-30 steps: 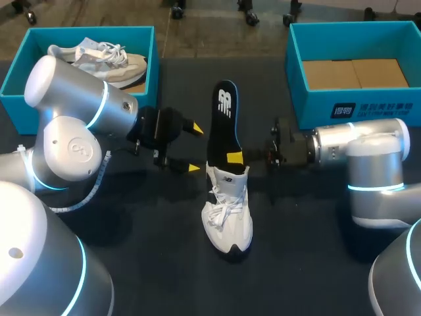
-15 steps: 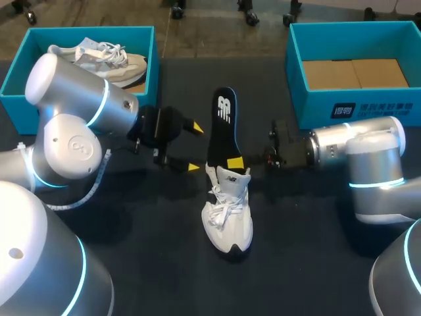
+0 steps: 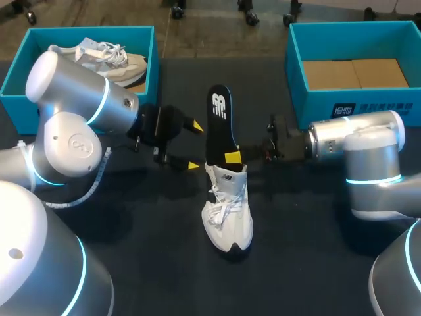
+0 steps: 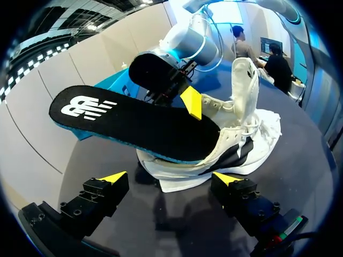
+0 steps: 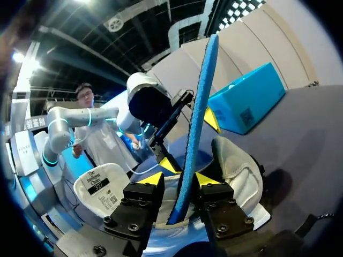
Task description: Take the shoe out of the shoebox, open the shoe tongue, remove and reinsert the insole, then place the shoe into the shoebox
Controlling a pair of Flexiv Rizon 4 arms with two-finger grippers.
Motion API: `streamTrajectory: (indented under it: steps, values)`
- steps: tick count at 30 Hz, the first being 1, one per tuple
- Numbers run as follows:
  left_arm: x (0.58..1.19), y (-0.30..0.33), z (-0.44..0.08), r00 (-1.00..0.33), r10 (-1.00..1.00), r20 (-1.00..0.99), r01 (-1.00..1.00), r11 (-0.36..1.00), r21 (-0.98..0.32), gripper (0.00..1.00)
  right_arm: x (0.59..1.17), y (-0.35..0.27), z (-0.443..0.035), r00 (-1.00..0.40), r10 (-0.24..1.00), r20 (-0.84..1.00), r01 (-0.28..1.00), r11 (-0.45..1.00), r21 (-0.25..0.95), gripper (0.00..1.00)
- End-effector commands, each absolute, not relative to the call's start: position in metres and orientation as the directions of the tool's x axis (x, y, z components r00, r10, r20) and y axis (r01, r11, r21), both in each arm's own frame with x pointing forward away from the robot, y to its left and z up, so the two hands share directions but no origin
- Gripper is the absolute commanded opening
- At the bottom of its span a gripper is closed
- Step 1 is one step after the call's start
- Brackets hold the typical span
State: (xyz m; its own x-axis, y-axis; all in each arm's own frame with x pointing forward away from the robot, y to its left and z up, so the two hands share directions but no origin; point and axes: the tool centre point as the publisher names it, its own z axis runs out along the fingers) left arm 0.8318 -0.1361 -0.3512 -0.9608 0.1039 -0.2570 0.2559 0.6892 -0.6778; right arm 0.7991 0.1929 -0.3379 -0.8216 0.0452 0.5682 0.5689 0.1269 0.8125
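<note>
Jaws of the right arm [image 3: 355, 141], reaching in level from the side, stand part open around the black insole [image 3: 219, 122] low down, where it slants up out of the white shoe [image 3: 228, 210] standing on the tabletop [image 3: 158, 263]. Left arm [image 3: 79, 125] holds beside the shoe, its jaws released and apart from it. One teal shoebox [image 3: 13, 82] contains a second shoe [image 3: 105, 58]; the other shoebox [image 3: 296, 72] holds cardboard [image 3: 355, 74]

The shoe [image 3: 227, 214] was white woven cloth with cord laces, all matt. The insole [image 3: 219, 122] had a smooth matt black top and a blue foam-like edge. The surface [image 3: 158, 243] was dark and matt. The shoebox [image 3: 355, 108] at 2 o'clock was matt teal card with a brown cardboard floor. The left arm [image 3: 72, 112] had a smooth, silvery, satin shell. The left gripper [image 4: 169, 178] had matt black finger blocks.
</note>
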Motion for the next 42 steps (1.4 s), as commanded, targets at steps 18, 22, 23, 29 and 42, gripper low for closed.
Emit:
streamTrajectory:
  steps: [18,22,23,29,42]
  values:
    - [0.831,-0.139,-0.348,-0.962,0.111,-0.249,0.255,0.689,-0.678,1.0,0.819,0.203,-0.337,-0.782,0.016,0.623,0.609,0.234,0.758,0.0]
    - [0.832,-0.141,-0.349,-0.96,0.12,-0.251,0.263,0.687,-0.677,1.0,0.81,0.199,-0.339,-0.772,0.027,0.635,0.62,0.252,0.743,0.0]
    - [0.832,-0.141,-0.349,-0.96,0.122,-0.254,0.266,0.688,-0.675,1.0,0.808,0.199,-0.341,-0.763,0.034,0.645,0.631,0.258,0.732,0.0]
    - [0.832,-0.141,-0.351,-0.959,0.128,-0.252,0.269,0.689,-0.673,1.0,0.793,0.196,-0.35,-0.734,0.05,0.677,0.665,0.255,0.702,0.0]
    - [0.834,-0.141,-0.351,-0.958,0.137,-0.251,0.274,0.689,-0.671,1.0,0.787,0.197,-0.345,-0.728,0.075,0.681,0.673,0.27,0.689,0.28]
